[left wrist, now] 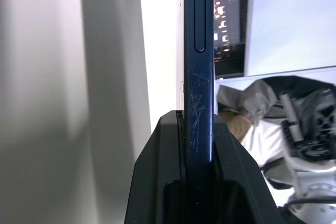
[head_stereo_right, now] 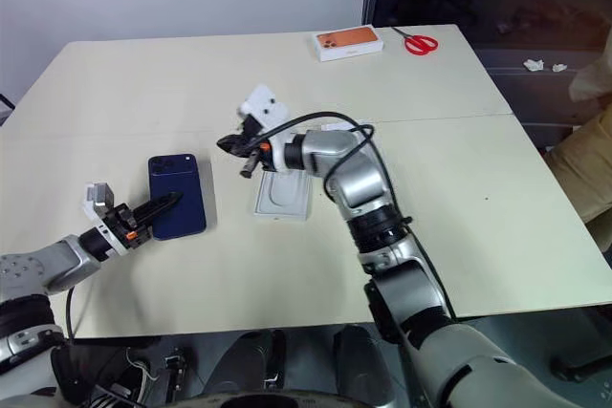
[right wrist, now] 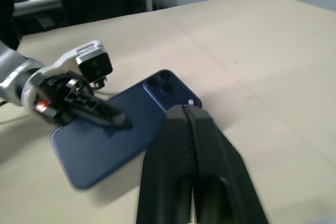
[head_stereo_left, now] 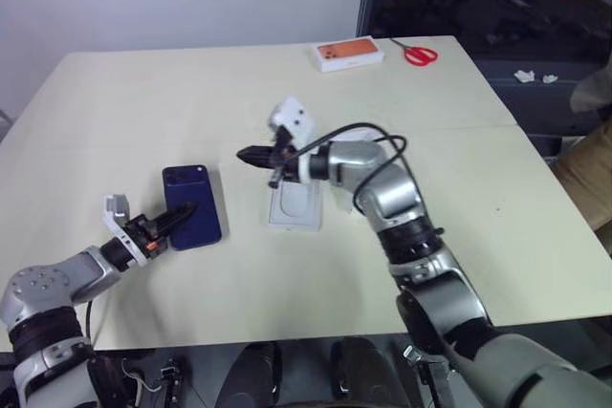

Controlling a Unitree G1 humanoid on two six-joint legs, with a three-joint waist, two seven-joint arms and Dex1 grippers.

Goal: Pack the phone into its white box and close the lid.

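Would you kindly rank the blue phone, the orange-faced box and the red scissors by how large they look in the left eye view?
1. The phone, nearest the camera.
2. The orange-faced box, at the table's far edge, so its distance makes the ranking against the phone unsure.
3. The red scissors, beside that box and clearly smaller.

Right arm covered part of the thin white tray [head_stereo_left: 292, 209]; phone's [left wrist: 199, 77] far end ran off the left wrist frame, near end hidden between tool fingers [left wrist: 157, 182].
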